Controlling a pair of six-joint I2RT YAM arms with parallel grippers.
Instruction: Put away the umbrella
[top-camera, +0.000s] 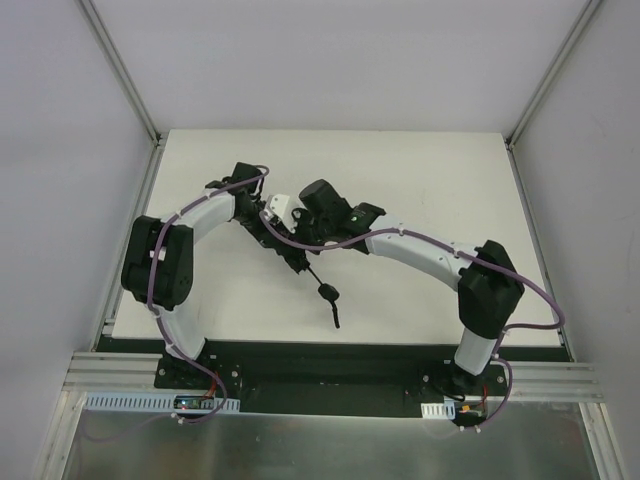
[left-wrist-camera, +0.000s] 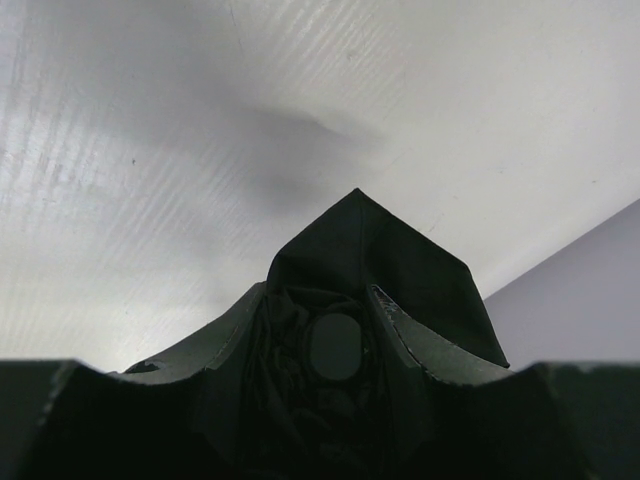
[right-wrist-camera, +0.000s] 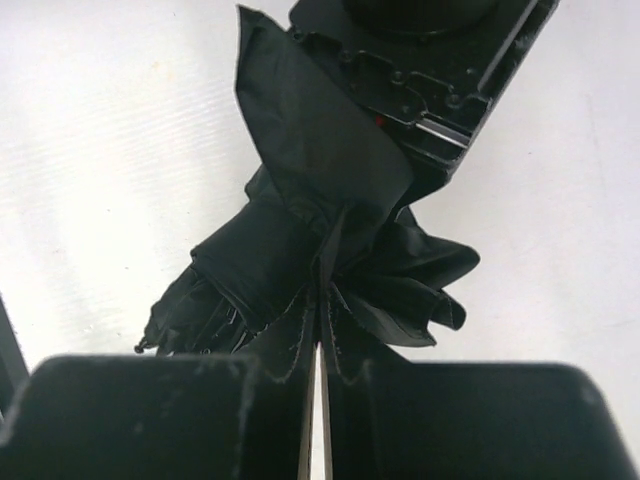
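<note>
- Item under inspection: the black compact folding umbrella with matte fabric canopy. It is held in the air near the middle of the flat white table, between the two arms, with its canopy end towards the left arm.
- The thin metal shaft runs out towards the near edge and ends in the small black handle. A cord loop trails from the handle.
- Left gripper: the jaws stand either side of the bunched canopy and appear to bear on it. Contact cannot be fully confirmed from its own wrist view.
- Right gripper: the fingers are pressed almost together, with only a sliver of light between them, and they pinch a fold of loose canopy fabric.
- Canopy condition: loosely gathered, with folds splayed and one flap standing up. No fastened strap is discernible.
- Handling assessment: probably light. The fabric is soft and limp and gives little purchase; a pinched fold will likely stretch or slip rather than move the whole item.
- Recommended hold: across the gathered bundle, or on the rigid handle. The shaft is thin and likely slippery.
</note>
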